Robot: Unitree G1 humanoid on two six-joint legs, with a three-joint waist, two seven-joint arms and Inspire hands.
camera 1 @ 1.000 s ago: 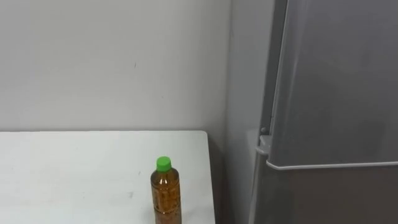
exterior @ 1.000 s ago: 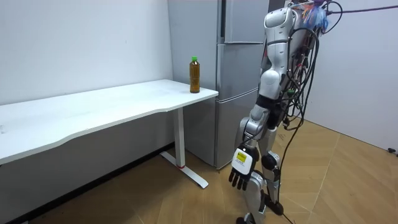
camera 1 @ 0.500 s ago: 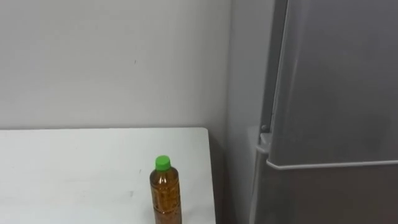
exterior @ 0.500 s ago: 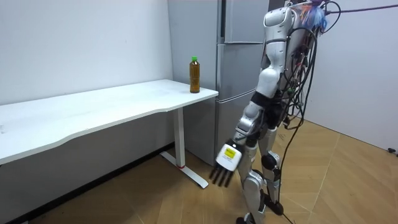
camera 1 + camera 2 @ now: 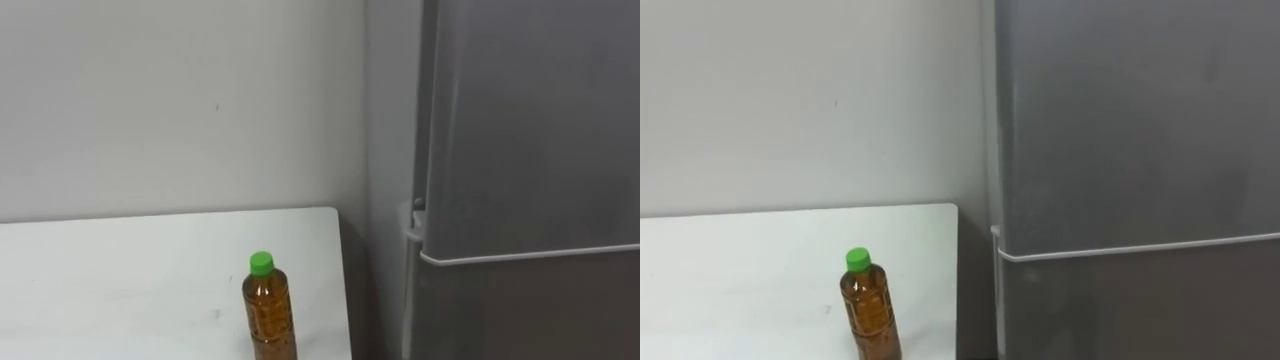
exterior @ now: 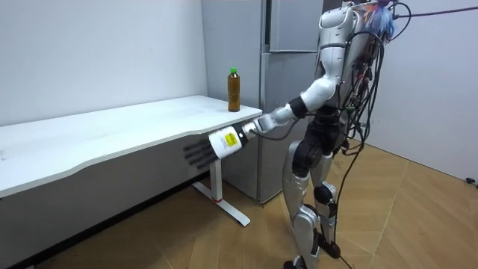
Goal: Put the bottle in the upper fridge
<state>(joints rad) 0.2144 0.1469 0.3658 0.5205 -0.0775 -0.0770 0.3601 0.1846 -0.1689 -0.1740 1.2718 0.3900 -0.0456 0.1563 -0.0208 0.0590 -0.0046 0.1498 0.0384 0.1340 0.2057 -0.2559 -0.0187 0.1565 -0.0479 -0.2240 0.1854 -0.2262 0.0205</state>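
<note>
Reach begun: your left hand (image 6: 213,147), fingers spread and empty, has swung up toward the green-capped bottle (image 5: 268,312) beside the closed fridge (image 5: 530,150).

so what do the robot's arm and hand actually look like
In the room view, the left arm is made of rounded silver-white shells with a dark band at the elbow joint. The left hand has dark fingers. Behind them is a white block with a small yellow label on it.
</note>
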